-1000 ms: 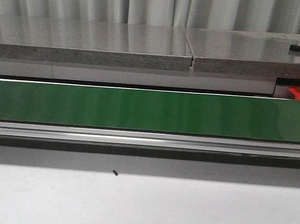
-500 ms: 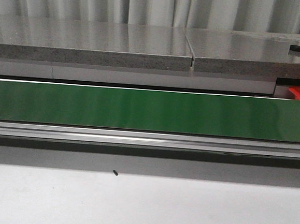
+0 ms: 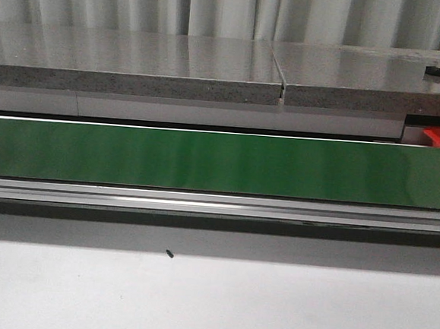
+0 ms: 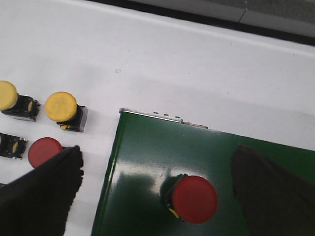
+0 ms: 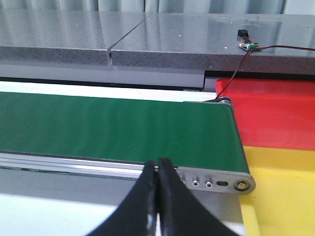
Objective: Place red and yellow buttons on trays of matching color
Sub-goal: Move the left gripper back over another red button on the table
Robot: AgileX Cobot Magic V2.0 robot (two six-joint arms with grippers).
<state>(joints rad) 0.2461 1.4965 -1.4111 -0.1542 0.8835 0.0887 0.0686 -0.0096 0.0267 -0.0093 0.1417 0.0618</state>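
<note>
In the left wrist view a red button (image 4: 194, 199) sits on the green conveyor belt (image 4: 147, 157), between the spread fingers (image 4: 44, 191) of my open left gripper (image 4: 157, 194), which holds nothing. Two yellow buttons (image 4: 61, 106) (image 4: 7, 95) and another red button (image 4: 45, 151) lie on the white table beside the belt. In the right wrist view my right gripper (image 5: 158, 169) is shut and empty, by the belt's end (image 5: 118, 125). The red tray (image 5: 270, 113) and yellow tray (image 5: 280, 191) lie beyond that end. Neither gripper shows in the front view.
The front view shows the long green belt (image 3: 220, 162) with its metal rail (image 3: 217, 204), a grey stone counter (image 3: 136, 63) behind, and white table (image 3: 209, 301) in front. A small circuit board with a red wire (image 5: 246, 45) lies on the counter.
</note>
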